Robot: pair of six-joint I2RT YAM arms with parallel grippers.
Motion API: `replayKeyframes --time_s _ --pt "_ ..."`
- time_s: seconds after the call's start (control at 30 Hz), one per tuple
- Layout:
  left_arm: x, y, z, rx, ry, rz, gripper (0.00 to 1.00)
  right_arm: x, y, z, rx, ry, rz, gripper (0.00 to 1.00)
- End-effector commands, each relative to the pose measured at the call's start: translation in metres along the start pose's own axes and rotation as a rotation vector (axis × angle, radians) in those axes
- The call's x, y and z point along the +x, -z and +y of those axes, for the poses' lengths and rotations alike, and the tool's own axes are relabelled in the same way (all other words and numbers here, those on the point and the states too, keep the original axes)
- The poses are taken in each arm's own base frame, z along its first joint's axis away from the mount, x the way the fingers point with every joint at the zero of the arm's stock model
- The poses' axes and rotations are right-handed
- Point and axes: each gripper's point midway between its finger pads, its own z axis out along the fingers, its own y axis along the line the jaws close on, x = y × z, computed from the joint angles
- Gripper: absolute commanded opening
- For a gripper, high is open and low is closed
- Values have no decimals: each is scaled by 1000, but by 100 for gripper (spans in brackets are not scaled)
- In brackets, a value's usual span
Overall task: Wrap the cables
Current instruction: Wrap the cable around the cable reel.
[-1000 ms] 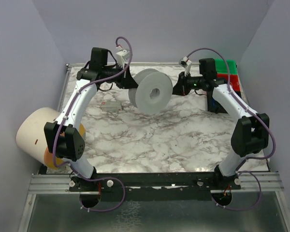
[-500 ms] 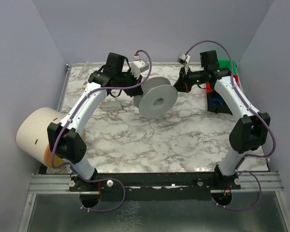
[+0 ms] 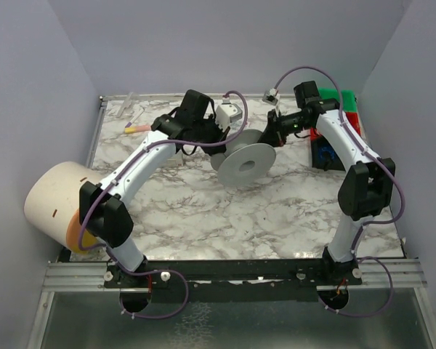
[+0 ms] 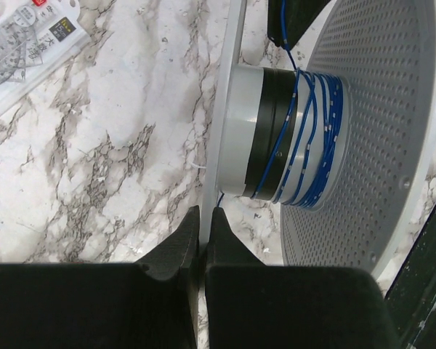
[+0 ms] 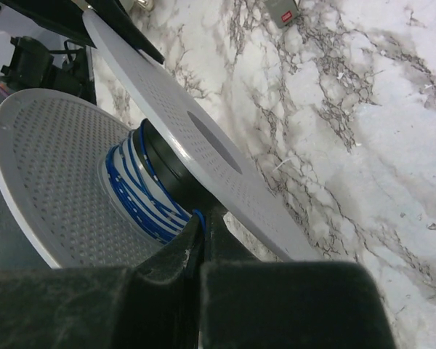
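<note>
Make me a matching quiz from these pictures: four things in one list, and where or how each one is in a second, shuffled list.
Things:
1. thin blue cable
2. large cream cylinder
3. green plastic box
4. left hand

Places or states:
A. far right corner of the white marble table
B. shut on a flange rim of the grey plastic spool
C. wound round the spool's core
D. at the table's near left edge

Pairs: 1-C, 2-D, 3-A, 4-B.

Marble table [image 3: 225, 211], coloured boxes [image 3: 344, 99] right, ruler pack [image 4: 29, 47] left
</note>
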Motion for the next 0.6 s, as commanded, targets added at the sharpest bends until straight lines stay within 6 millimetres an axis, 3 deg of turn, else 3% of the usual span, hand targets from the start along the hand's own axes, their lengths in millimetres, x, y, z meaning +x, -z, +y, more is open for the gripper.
replayKeyframes --time_s 0.0,0.4,0.57 --pt "17 -24 8 -13 66 51 0 -12 -4 37 -134 30 -22 0" --pt "34 -62 -1 97 154 108 0 1 -12 37 -139 48 54 0" --pt "42 -73 2 61 159 140 0 -5 -13 32 -118 1 56 0"
